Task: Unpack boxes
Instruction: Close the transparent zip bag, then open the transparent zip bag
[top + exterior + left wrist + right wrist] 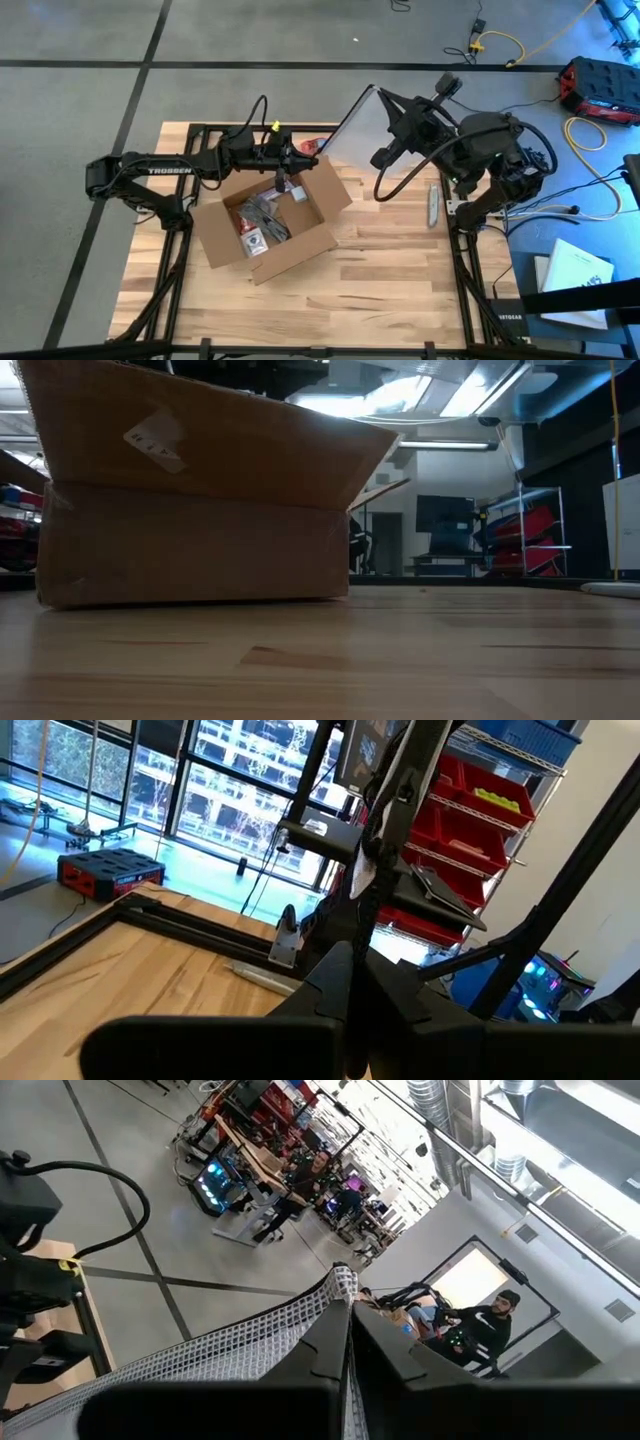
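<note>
Right gripper (385,150), at two o'clock, pinches a clear, limp bag (362,128); left gripper (281,182), closed on the bag's edge, hovers over the stiff, light-looking cardboard box (310,215), best held by a flap.

Low view, level with the tabletop (400,660): light wood planks, grain running across. Cardboard box (190,545) stands on it at left, filling the upper left of the view; plain brown side wall faces the camera. One flap (220,445) leans outward above the wall, sloping down toward the right, bearing a small pale label (157,438), tilted. Behind: dim room, bright ceiling lights (400,395), dark monitor (445,515), red racks (530,525) at right. A pale flat edge (612,589) lies at the far right tabletop margin; cannot identify it.
</note>
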You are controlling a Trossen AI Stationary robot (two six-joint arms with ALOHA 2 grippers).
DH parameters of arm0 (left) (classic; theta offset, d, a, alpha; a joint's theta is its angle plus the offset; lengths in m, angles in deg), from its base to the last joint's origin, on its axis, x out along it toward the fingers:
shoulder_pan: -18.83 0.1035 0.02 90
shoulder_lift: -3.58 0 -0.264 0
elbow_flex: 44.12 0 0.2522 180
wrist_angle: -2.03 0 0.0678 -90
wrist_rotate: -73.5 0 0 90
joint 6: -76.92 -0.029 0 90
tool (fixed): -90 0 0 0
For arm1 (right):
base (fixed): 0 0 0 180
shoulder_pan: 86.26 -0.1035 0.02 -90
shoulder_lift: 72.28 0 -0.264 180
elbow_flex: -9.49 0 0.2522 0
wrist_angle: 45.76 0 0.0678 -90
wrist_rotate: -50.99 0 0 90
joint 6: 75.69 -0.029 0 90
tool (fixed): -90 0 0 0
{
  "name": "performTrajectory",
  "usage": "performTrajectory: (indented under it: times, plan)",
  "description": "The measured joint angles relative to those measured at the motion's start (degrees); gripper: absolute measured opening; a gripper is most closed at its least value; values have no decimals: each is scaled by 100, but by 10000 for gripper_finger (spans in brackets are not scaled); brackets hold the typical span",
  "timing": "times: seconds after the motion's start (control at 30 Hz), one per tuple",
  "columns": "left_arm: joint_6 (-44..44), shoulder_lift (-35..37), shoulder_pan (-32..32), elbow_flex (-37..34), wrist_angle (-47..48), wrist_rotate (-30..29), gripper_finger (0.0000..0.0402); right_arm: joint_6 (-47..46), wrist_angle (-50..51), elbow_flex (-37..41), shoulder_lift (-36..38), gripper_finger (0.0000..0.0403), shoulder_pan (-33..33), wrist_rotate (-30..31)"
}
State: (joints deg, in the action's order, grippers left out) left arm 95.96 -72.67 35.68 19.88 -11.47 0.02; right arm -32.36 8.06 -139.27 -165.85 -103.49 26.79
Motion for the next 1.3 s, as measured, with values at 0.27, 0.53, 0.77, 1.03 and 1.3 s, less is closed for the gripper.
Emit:
performTrajectory:
  times: [0.27, 0.53, 0.77, 1.03, 1.3]
  plan:
    - [-3, 0, 1, 0, 56, 0, 0, 223, -121, 0, 57, 0, 0, 77]
    - [1, 0, 1, 0, 148, -2, 0, 300, -32, 0, 83, 0, 0, -43]
    - [25, 0, -1, 0, 148, -1, 0, 208, 432, 202, 64, 25, 0, -238]
    - [194, 0, -3, 0, 130, 0, 0, 217, 790, 465, 69, 145, 12, -224]
    - [327, 0, -17, 0, 124, 0, 0, 333, 773, 546, 50, 264, 13, -73]
